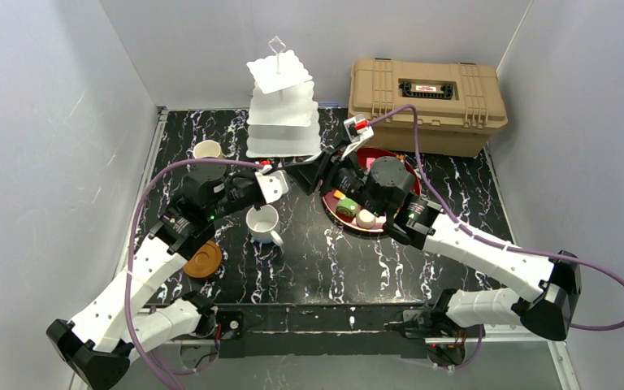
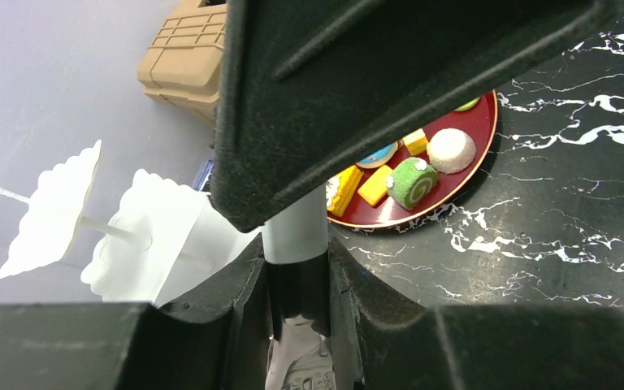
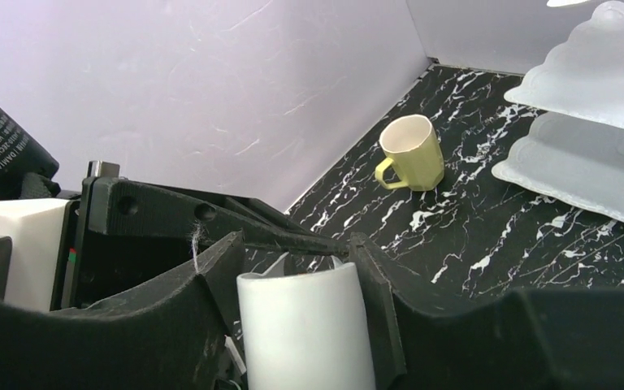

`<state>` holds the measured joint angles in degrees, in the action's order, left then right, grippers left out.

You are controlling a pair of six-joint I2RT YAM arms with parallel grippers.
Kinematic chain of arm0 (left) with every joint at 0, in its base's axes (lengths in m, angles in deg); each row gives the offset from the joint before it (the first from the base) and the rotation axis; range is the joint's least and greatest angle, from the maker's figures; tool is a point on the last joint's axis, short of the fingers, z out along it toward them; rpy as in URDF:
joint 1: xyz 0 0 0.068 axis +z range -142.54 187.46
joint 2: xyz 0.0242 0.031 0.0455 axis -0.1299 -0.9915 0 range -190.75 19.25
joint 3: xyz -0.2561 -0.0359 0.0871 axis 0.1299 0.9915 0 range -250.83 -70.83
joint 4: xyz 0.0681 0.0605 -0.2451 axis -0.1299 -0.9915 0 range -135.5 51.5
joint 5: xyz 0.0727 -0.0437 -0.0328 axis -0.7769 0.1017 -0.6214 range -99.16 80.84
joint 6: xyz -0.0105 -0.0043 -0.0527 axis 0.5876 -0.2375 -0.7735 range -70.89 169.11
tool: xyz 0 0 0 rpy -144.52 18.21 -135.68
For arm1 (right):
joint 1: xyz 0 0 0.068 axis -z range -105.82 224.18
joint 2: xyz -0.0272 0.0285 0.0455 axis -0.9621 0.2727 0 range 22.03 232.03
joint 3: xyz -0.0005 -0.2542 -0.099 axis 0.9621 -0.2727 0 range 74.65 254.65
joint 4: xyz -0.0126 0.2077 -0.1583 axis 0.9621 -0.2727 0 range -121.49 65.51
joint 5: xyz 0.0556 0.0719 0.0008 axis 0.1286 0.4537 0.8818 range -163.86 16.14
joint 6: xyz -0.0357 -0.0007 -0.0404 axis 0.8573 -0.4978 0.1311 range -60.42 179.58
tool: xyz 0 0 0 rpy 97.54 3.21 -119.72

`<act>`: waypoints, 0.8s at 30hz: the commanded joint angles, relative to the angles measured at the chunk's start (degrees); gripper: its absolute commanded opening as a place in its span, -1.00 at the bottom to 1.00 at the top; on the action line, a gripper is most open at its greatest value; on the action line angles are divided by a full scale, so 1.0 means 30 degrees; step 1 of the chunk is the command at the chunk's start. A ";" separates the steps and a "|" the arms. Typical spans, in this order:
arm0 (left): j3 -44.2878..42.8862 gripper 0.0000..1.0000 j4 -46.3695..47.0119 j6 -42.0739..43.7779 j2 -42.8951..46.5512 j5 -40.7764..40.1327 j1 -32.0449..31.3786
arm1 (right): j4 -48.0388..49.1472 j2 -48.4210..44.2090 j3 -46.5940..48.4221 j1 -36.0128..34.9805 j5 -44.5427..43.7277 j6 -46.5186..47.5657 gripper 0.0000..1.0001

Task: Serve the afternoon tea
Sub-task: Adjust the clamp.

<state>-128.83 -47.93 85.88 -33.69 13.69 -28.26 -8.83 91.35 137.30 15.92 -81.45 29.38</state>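
Pinching one end of a white cylinder (image 2: pixel 295 231), the left gripper (image 2: pixel 295 276) has it clamped; the right gripper (image 3: pixel 296 280) flanks the other end, grip uncertain. It looks light, stiff and smooth, probably slippery: hold mid-body. The cake stand (image 2: pixel 158 219) stands just beside both.

Motor housing (image 3: pixel 0 142) reads "DAMIAO" (rest blurred).

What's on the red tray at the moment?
On the tray: a green roll, a white round cake, yellow blocks and a blue-iced cookie. The right arm covers part of the rest from above, so something else there may be hidden.
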 commanded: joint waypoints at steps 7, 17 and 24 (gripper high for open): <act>-0.0162 -0.42 -0.0024 -0.0195 0.0339 -0.0062 -0.0510 | 0.1091 -0.0116 -0.0029 -0.0121 -0.0353 -0.0518 0.02; -0.0485 -0.33 -0.0093 -0.0692 0.0352 0.0058 -0.0513 | 0.0433 0.0184 0.0200 -0.0121 -0.0388 -0.0702 -0.40; 0.0111 0.34 -0.0967 -0.0723 0.0939 0.0778 -0.0495 | -0.0393 -0.0435 0.0501 -0.0121 -0.1536 0.0162 -0.51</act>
<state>-128.80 -49.37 84.18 -33.04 14.19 -29.53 -10.99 92.24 136.54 15.81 -83.38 28.22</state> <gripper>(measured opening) 0.581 0.368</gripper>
